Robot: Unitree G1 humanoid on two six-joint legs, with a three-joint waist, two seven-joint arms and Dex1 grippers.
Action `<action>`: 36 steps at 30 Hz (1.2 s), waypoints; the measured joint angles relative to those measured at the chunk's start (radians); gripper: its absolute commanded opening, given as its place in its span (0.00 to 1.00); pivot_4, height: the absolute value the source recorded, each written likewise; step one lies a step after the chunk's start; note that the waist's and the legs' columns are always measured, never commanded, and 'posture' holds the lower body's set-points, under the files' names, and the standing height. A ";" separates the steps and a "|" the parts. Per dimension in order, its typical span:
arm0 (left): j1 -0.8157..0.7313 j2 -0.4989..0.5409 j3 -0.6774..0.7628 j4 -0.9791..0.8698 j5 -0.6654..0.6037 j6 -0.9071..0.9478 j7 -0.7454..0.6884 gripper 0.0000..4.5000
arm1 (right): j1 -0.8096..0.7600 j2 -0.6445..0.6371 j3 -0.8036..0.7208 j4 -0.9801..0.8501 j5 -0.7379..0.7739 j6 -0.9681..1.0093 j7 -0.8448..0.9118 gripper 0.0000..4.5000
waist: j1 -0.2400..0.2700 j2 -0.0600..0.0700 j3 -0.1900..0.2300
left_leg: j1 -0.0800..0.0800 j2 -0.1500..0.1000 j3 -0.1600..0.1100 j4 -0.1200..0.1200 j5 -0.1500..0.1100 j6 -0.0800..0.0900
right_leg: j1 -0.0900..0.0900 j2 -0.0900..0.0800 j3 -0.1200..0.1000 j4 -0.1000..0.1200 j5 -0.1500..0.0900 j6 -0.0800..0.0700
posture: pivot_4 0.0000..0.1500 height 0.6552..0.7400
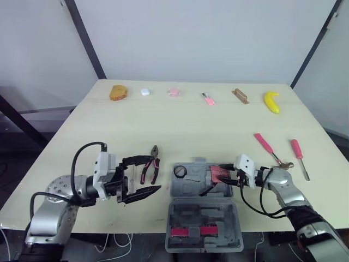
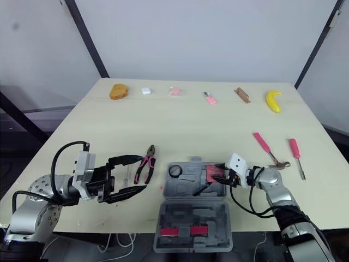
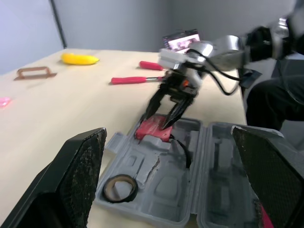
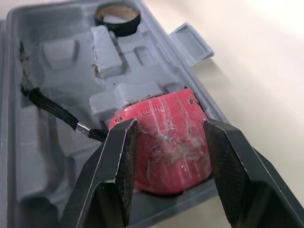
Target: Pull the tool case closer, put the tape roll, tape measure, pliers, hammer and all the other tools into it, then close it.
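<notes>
Grey tool case (image 1: 188,218) lies open at the table's near edge. L gripper (image 3: 168,132) hovers to its left w/ fingers spread wide, holding nothing, pliers (image 1: 153,162) on the table just beside it. R gripper (image 4: 170,122) reaches into the case's far half, fingers partly spread right over the red tape measure (image 4: 166,156) lying there, contact unclear, and the tape roll (image 1: 180,171) sits in that half's left corner. Farther right, hammer (image 1: 268,147) & screwdriver (image 1: 297,150) lie on the table, well apart from the case.
</notes>
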 measured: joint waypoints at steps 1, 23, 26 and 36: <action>0.001 0.000 0.005 0.000 -0.001 0.002 0.007 1.00 | 0.017 -0.001 -0.005 -0.029 0.008 0.013 -0.008 0.51 | 0.000 0.002 0.001 | -0.001 0.000 0.000 0.000 0.000 0.000 | -0.001 0.000 0.000 0.000 0.000 0.000 | 1.00 1.00; 0.216 -0.095 0.267 0.209 0.003 -0.055 0.179 1.00 | 0.635 -0.170 -0.611 -0.527 0.316 0.147 -0.189 0.69 | 0.000 0.007 0.015 | -0.004 0.000 0.001 -0.002 -0.001 0.000 | -0.002 0.000 0.000 -0.006 -0.002 -0.003 | 1.00 1.00; 0.262 -0.112 0.288 0.256 0.022 -0.094 0.187 1.00 | 0.702 -0.169 -0.673 -0.500 0.331 0.143 -0.192 0.98 | 0.001 0.006 0.015 | -0.004 0.000 0.001 -0.002 -0.001 0.000 | -0.002 -0.001 0.000 -0.006 -0.002 -0.003 | 1.00 1.00; 0.396 -0.168 0.379 0.377 0.032 -0.158 0.229 1.00 | 0.835 -0.077 -0.830 -0.370 0.426 0.078 -0.186 1.00 | 0.000 0.006 0.016 | -0.003 0.001 0.002 -0.004 -0.001 0.001 | -0.002 -0.003 0.000 -0.007 -0.003 -0.003 | 1.00 1.00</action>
